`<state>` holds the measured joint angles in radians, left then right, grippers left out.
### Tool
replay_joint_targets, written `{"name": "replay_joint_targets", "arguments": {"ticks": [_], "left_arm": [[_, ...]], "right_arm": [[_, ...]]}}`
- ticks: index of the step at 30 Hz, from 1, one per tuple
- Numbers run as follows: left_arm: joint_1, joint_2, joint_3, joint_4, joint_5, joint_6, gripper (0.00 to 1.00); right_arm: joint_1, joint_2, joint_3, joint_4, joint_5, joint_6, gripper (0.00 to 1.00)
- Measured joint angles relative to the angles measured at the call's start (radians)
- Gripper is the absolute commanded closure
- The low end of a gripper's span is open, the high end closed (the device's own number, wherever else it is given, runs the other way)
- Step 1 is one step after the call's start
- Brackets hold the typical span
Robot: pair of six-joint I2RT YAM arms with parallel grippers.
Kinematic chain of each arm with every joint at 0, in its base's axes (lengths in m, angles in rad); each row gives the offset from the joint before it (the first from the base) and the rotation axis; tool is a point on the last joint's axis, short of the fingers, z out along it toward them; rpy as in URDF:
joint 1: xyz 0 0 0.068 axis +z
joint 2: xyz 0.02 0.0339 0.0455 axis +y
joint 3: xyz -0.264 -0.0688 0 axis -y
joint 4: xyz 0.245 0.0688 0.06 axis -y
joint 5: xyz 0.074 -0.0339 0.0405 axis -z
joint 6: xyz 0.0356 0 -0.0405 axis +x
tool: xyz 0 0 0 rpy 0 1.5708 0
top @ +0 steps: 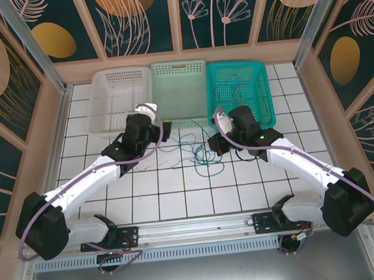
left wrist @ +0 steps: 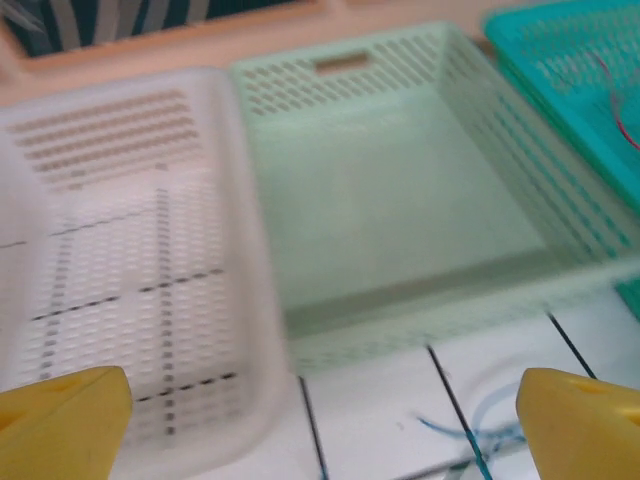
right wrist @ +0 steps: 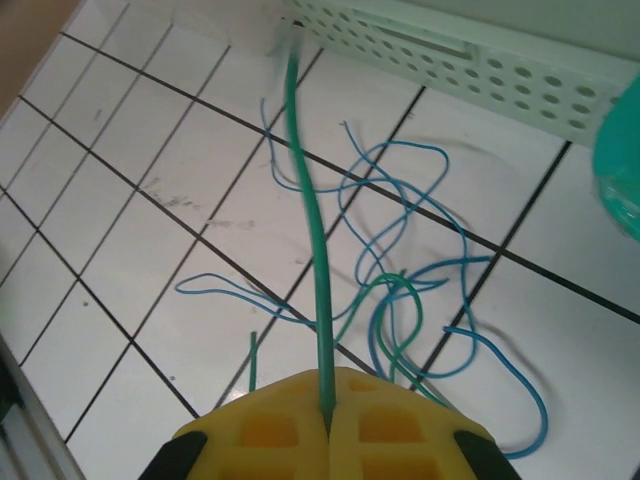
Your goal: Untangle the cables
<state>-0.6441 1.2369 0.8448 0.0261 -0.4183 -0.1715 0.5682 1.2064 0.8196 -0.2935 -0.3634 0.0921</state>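
Observation:
A tangle of thin blue cables (right wrist: 420,200) and a green cable (right wrist: 310,220) lies on the white tiles in front of the baskets, at the table's middle (top: 198,155). My right gripper (right wrist: 328,405) is shut on the green cable, which runs taut from the yellow pads toward the mint basket. From above, that gripper (top: 218,142) hangs at the tangle's right side. My left gripper (left wrist: 320,425) is open wide, nothing between its yellow fingertips (left wrist: 60,415); it hovers at the tangle's left end (top: 165,129). A blue cable loop (left wrist: 470,435) lies just ahead of it. More thin cables (top: 238,89) lie in the teal basket.
Three baskets stand in a row at the back: white (top: 121,72), mint green (top: 178,66) and teal (top: 236,65). The left wrist looks at the near walls of the white (left wrist: 250,300) and mint (left wrist: 430,320) baskets. A red cable (left wrist: 620,100) shows in the teal one.

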Motion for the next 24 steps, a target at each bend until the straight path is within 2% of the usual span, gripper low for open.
{"name": "replay_joint_targets", "arguments": {"ticks": [5, 9, 13, 20, 24], "left_arm": [[0.007, -0.178, -0.112, 0.1, -0.079, -0.089, 0.02], [0.008, -0.237, -0.158, 0.155, -0.063, -0.15, 0.02], [0.008, -0.199, -0.158, 0.172, 0.048, -0.239, 0.01], [0.008, -0.114, -0.159, 0.27, 0.326, -0.394, 0.02], [0.008, -0.109, -0.17, 0.349, 0.421, -0.443, 0.02]], "right_arm": [[0.0, 0.0, -0.014, -0.003, 0.037, 0.011, 1.0], [0.0, -0.008, -0.019, 0.0, 0.062, 0.022, 1.0], [0.0, -0.039, -0.041, 0.039, 0.089, 0.047, 1.0], [0.0, -0.121, -0.093, 0.158, 0.141, 0.113, 1.0], [0.0, -0.156, -0.109, 0.235, 0.169, 0.154, 1.0]]}}
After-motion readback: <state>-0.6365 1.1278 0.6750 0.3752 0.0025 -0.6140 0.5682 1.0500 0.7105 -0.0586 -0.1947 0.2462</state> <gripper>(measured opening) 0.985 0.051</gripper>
